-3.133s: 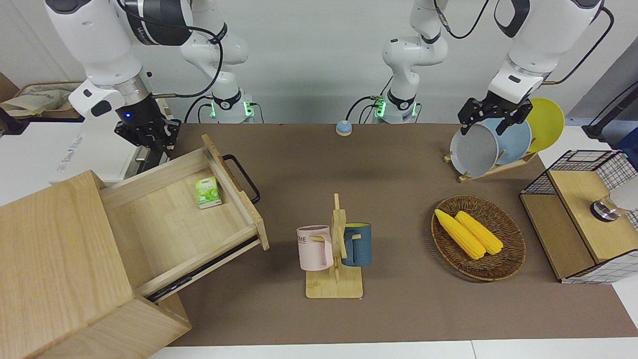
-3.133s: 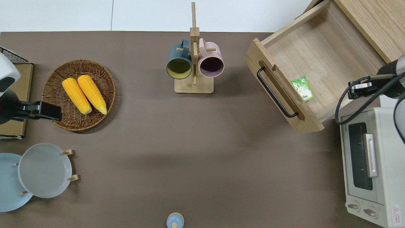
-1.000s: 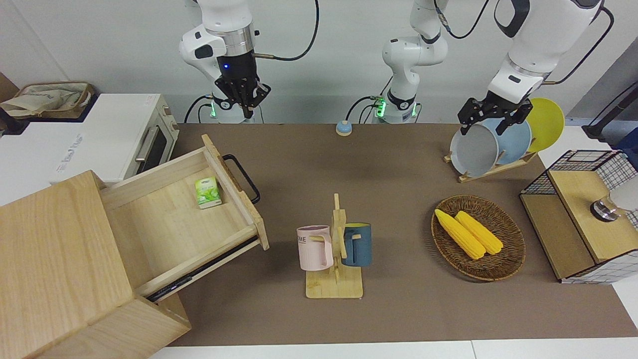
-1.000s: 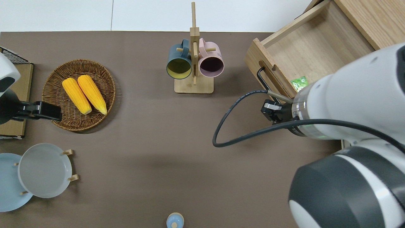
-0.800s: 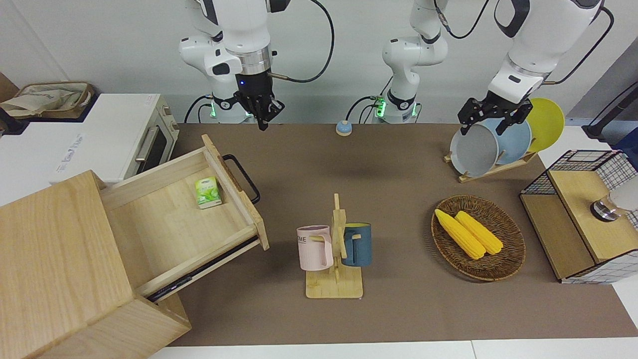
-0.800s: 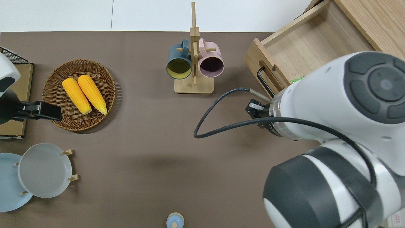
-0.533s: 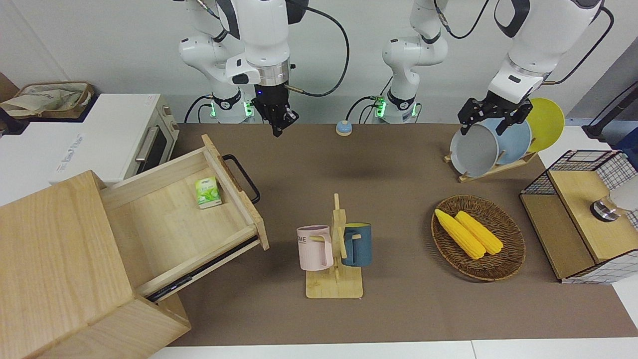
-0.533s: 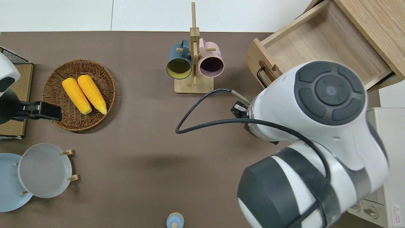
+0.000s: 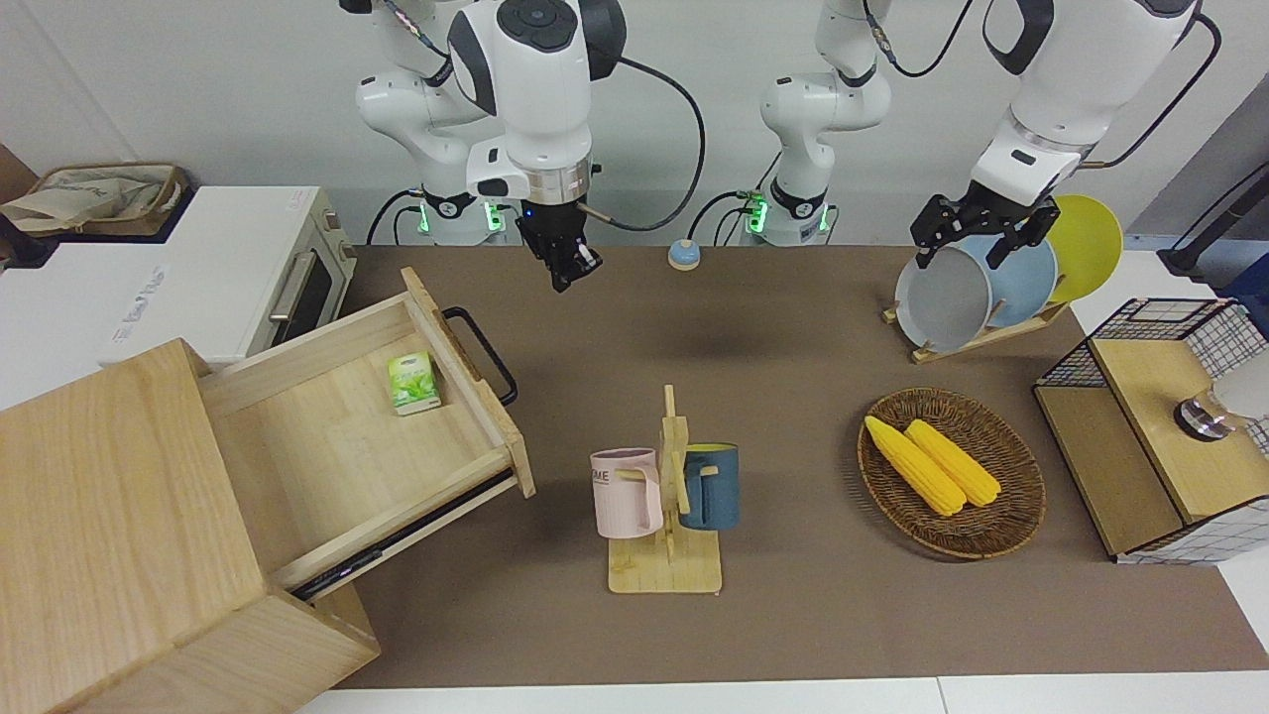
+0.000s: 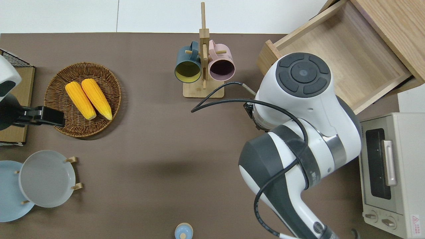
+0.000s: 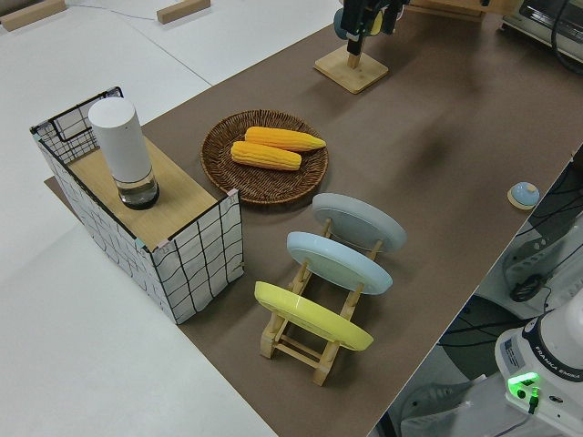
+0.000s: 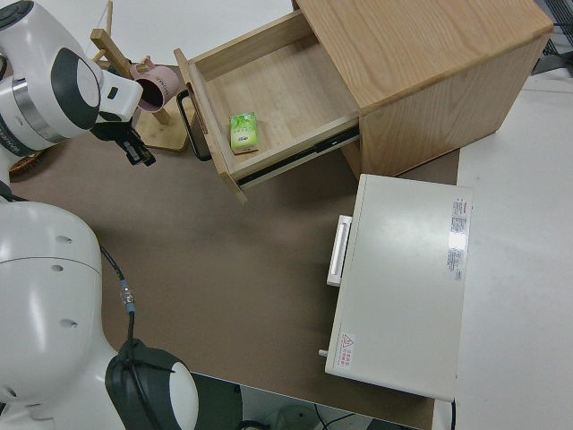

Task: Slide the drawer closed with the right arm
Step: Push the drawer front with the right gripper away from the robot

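So far, nothing of the closing itself was done: the drawer (image 9: 372, 436) stood pulled well out of the cabinet (image 9: 109, 526) at my right arm's end of the tabletop (image 9: 773, 327), its front panel and black loop handle (image 9: 483, 349) turned toward the middle of the brown mat, and a small green packet (image 9: 413, 382) lay inside against that panel. My right pincer (image 9: 568, 269) hung in the air over bare mat, near the handle but apart from it, with my right arm (image 10: 300, 99) bent above it so that the overhead view hid the tip. Its fingers were together. My left arm was parked.

What was left, as I judged it, was the whole push: bring the pincer down against the front panel or handle, then press the drawer along its slanted runners until the panel met the cabinet.

The tabletop was covered by a smooth brown mat, flat and unbroken around the drawer's front. A mug rack (image 9: 666, 496) with a pink and a blue mug stood near the drawer's corner, farther from me, so I had room but not a lot. A white toaster oven (image 10: 391, 169) sat beside the cabinet, nearer to me. A basket of corn (image 9: 950, 471), a plate rack (image 9: 981, 288) and a wire-mesh box (image 9: 1160, 426) were well apart, toward my left arm's end.
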You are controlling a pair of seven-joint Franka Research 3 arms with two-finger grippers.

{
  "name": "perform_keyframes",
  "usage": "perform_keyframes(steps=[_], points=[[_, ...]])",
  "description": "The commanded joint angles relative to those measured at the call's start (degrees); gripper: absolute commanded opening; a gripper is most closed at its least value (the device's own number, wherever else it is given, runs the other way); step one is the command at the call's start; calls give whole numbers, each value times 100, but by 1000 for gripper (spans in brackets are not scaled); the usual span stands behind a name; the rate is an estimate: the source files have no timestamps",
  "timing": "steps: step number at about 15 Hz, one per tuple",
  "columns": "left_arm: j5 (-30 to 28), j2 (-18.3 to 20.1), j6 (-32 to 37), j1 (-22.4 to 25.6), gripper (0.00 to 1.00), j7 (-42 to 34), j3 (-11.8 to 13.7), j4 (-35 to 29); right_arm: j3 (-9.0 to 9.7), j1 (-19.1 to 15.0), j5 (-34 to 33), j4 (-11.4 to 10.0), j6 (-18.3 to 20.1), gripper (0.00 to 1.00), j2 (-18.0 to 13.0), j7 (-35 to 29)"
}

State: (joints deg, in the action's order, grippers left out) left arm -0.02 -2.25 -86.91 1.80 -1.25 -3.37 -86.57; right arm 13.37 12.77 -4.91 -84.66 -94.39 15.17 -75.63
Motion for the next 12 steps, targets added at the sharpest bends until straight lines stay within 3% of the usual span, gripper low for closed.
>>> perform_keyframes(steps=[1, 5, 9, 12], points=[[98, -65, 113, 31, 993, -51, -41, 140, 25, -187, -159, -7, -290, 0, 161, -136], [98, -65, 113, 31, 993, -51, -41, 140, 25, -257, -370, 37, -773, 0, 381, -127], [98, -65, 113, 31, 993, -51, -41, 149, -1, -292, -388, 81, -853, 0, 653, -101], [98, -65, 113, 31, 993, -51, -41, 149, 16, -433, -397, 361, -853, 0, 820, -57]])
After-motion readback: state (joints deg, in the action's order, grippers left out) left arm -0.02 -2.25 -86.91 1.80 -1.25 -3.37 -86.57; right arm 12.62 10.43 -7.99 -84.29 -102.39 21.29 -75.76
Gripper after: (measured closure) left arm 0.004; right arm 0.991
